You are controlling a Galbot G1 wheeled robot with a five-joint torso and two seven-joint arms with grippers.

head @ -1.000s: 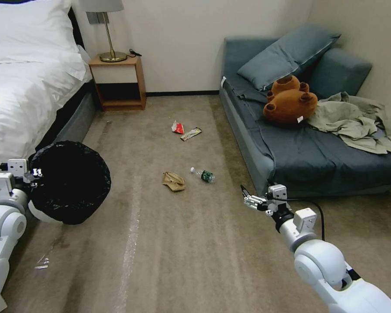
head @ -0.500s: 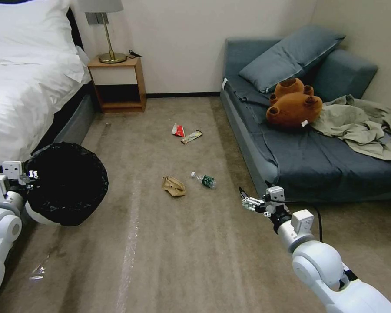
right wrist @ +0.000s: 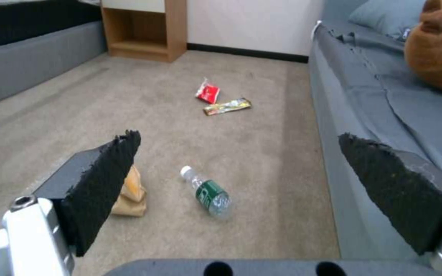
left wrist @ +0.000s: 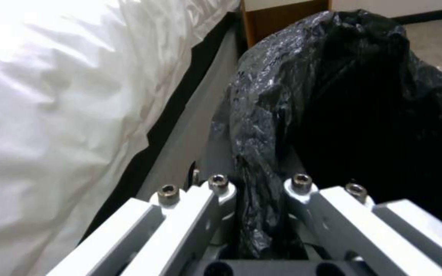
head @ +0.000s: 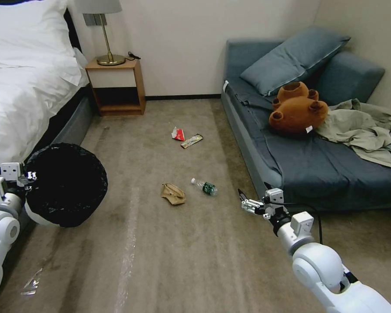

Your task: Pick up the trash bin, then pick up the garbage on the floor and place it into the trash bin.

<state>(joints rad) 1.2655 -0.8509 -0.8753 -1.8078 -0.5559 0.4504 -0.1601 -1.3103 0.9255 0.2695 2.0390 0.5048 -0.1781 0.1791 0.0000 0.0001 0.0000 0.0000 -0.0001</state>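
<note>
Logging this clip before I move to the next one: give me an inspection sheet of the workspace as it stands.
Surface: tan carpet floor, pale streak running along it.
Job's things: trash bin with black liner, held at the left gripper; on the floor lie a crumpled paper bag, clear bottle, red-white wrapper and long snack wrapper.
Clutter: clear plastic scrap on the floor near the left arm.
Grippers: left gripper shut on the bin's lined rim; right gripper open, empty, above the floor near the bottle.
Cables: black cable looping along the right wrist.
Surroundings: bed, nightstand with lamp, sofa with plush bear.
</note>
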